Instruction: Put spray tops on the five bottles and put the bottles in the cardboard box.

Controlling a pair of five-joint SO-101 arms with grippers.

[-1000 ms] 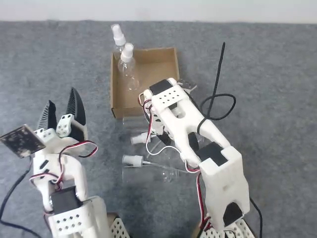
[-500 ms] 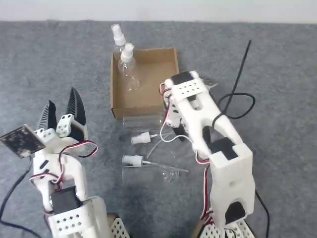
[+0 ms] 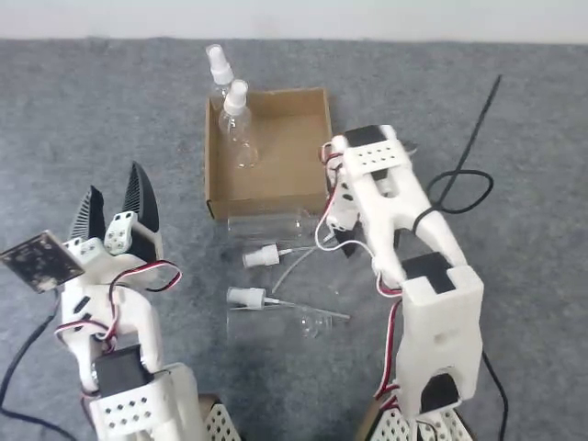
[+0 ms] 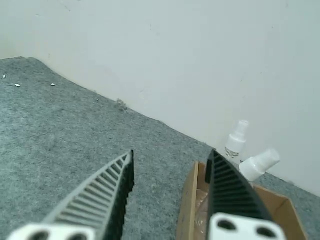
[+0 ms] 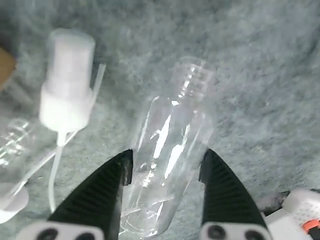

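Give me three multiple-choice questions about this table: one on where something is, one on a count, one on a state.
1. Where does the lying clear plastic bottle with a white spray top rest?
A) in the brown cardboard box
B) between the two arms
C) in a claw

2. How many loose white spray tops are on the grey carpet?
A) one
B) two
C) four

3. The right claw is:
A) open over the box
B) shut on a spray top
C) shut on a topless clear plastic bottle

Answers: 1 A, its body sits within the box walls. 2 B, a second top lies just nearer the arms' bases. 3 C, its fingers press the bottle's sides.
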